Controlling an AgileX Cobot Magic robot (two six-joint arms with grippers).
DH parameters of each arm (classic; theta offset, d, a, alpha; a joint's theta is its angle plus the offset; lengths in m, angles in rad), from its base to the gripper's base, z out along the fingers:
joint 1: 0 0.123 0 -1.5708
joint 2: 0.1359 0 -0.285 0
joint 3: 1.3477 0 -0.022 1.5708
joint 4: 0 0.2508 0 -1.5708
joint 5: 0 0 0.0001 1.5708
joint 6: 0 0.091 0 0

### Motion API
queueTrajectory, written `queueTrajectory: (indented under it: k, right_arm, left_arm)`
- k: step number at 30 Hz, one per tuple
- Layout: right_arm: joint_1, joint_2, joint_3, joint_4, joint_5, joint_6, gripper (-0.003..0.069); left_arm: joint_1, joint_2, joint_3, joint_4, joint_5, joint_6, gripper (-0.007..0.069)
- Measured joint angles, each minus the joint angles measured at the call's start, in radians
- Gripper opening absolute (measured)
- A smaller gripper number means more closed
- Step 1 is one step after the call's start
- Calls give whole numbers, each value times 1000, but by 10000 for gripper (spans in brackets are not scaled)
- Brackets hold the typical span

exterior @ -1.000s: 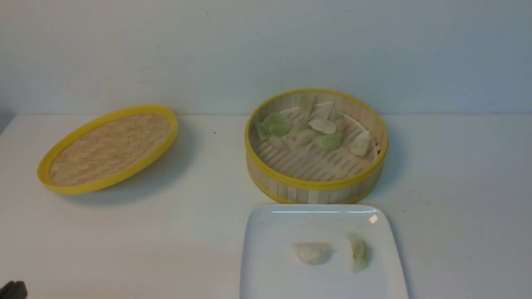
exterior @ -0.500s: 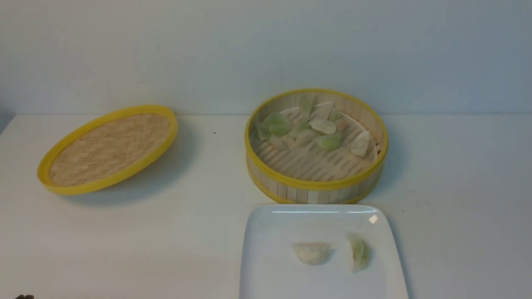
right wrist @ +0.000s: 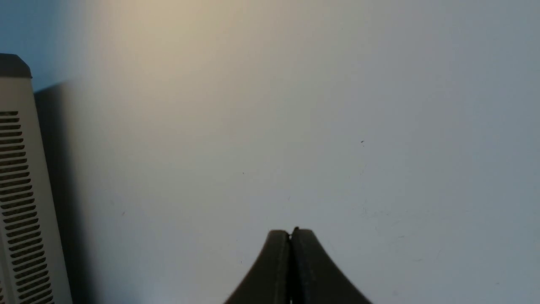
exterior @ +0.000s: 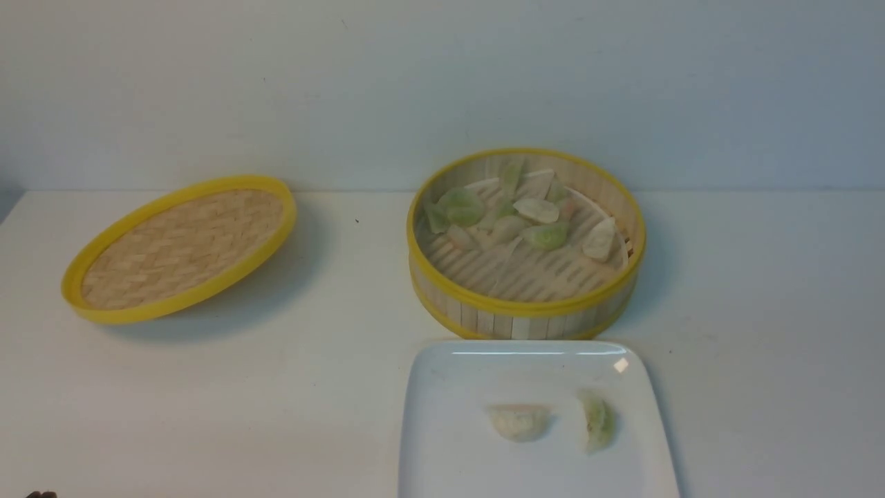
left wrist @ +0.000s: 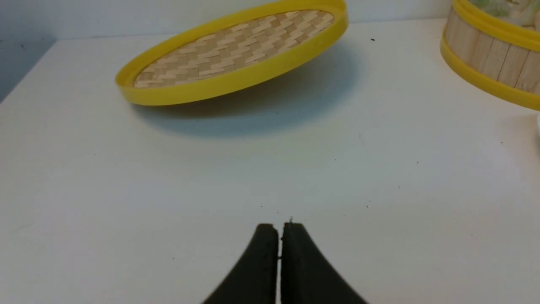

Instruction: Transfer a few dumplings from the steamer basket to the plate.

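The round bamboo steamer basket stands at mid-table with several green and whitish dumplings on its slatted floor. In front of it lies the white square plate, carrying a whitish dumpling and a green dumpling. My left gripper is shut and empty, low over bare table near the front left; the basket's wall shows off to one side in its wrist view. My right gripper is shut and empty, raised high and facing the pale wall, out of the front view.
The flat woven lid with its yellow rim rests tilted on the table's left. A white slotted casing stands beside the right gripper. A pale wall closes the back of the table.
The dark tip of my left gripper at the front view's lower left corner has sunk almost out of the picture. Nothing else has moved.
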Motion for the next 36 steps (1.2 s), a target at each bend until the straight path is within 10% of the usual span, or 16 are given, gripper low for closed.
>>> queueTrajectory:
  k: [12,24,36]
  right_arm:
    - [-9,-1,13,-58,49,-22,-14]
    - [-420,-1,363,-175,76,-26,-14]
    - [-461,-17,509,-212,52,-23,-14]
  left_arm:
    - [0,0,0,-1,0,0,-2]
    - [0,0,0,-2,1,0,-2]
    - [0,0,0,-2,1,0,-2]
